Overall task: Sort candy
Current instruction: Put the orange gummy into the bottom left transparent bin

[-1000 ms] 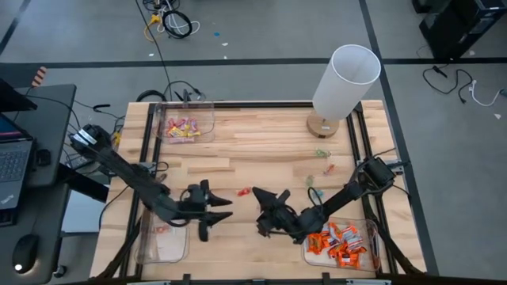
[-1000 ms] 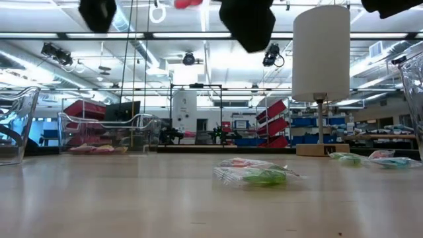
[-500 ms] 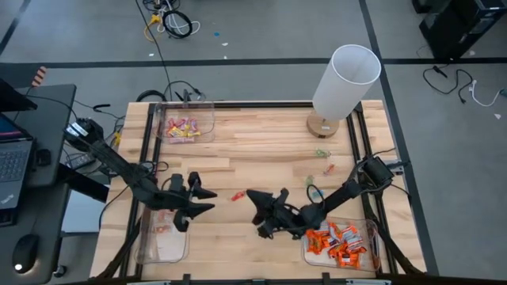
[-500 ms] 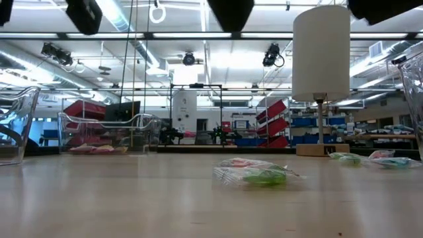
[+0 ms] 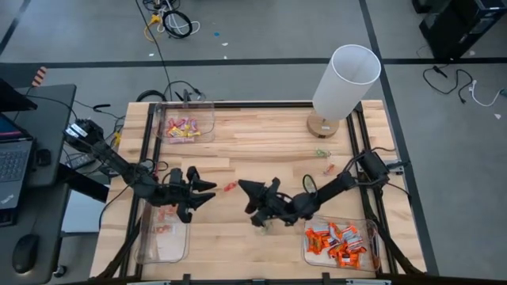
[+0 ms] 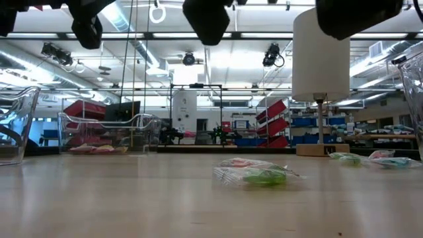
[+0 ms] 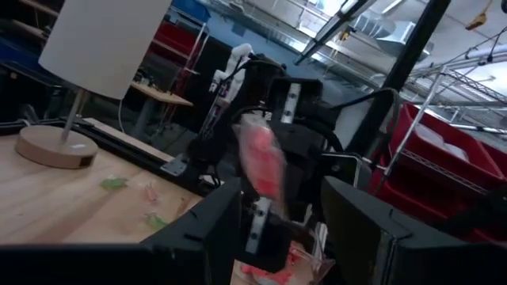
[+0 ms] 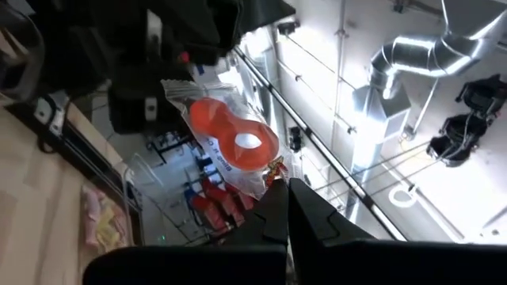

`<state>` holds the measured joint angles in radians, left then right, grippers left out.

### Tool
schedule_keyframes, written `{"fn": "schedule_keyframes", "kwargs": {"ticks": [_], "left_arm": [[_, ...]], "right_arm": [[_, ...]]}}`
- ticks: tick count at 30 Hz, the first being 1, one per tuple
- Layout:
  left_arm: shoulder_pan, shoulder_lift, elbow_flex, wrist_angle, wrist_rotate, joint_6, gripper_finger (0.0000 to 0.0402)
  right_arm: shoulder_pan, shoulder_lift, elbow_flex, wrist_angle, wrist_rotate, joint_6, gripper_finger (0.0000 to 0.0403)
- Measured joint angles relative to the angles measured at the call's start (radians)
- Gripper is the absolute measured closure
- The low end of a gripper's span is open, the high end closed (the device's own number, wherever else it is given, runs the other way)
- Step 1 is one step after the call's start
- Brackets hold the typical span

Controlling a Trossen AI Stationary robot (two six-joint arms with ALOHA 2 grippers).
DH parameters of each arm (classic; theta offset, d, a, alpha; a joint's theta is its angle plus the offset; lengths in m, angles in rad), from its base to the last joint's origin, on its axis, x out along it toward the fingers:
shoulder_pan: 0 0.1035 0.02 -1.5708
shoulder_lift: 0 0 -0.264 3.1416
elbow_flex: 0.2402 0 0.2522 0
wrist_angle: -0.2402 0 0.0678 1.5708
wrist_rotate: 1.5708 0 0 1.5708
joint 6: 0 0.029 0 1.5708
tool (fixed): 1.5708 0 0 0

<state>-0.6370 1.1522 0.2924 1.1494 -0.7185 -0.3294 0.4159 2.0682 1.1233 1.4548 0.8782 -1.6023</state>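
A red-and-clear wrapped candy (image 8: 230, 150) sits pinched at the tips of the right gripper (image 5: 242, 187), held up in the air over the middle of the table (image 5: 261, 138), between the two arms; in the high view it shows as a small red fleck (image 5: 230, 186) just off the right fingertips. The right jaws are closed tight on its wrapper edge. The left gripper (image 5: 204, 191) faces it from just beside, jaws part open and empty, the candy hanging in front of them in the left wrist view (image 7: 261, 158). This looks like a hand-over in mid-air: the right arm offers, the left waits to receive. Whether the candy already lies between the left fingers or a little short of them cannot be told from above. Other sweets are already sorted: pink and yellow ones in the far left bin (image 5: 186, 124), orange ones in the near right bin (image 5: 341, 241), a few reddish ones in the near left bin (image 5: 162, 233). Pale green-and-red sweets (image 5: 321, 153) lie loose on the wood near the lamp (image 5: 342, 79). Next move, as judged: the left jaws close on the free end of the wrapper, then the right lets go, and the left carries the piece to the near left bin. The risk is a slip if the release comes first.
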Motion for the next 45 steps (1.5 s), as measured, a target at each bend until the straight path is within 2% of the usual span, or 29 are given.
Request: {"fn": "schedule_keyframes", "kwargs": {"ticks": [11,21,27,32,35,45], "left_arm": [[0.047,0.0,0.001,0.0,0.024,-0.001,0.0223],[0.079,0.0,0.001,-0.003,0.023,-0.016,0.0228],[0.093,0.0,0.001,-0.003,0.014,-0.016,0.0272],[0.094,0.0,0.001,-0.003,0.01,-0.016,0.035],[0.093,0.0,0.001,0.014,0.01,-0.013,0.0392],[0.002,-0.001,0.002,0.146,0.011,0.069,0.04]], "right_arm": [[-0.051,0.0,0.0,-0.02,-0.09,0.059,0.0403],[-0.066,0.0,0.0,-0.02,-0.098,0.067,0.0403],[-0.066,0.0,0.0,-0.044,-0.098,0.089,0.0403],[-0.069,-0.001,0.0,-0.071,-0.094,0.128,0.0403],[-0.069,-0.001,0.0,-0.063,-0.056,0.129,0.0397],[-0.069,-0.002,-0.007,0.049,0.197,0.134,0.0339]]}}
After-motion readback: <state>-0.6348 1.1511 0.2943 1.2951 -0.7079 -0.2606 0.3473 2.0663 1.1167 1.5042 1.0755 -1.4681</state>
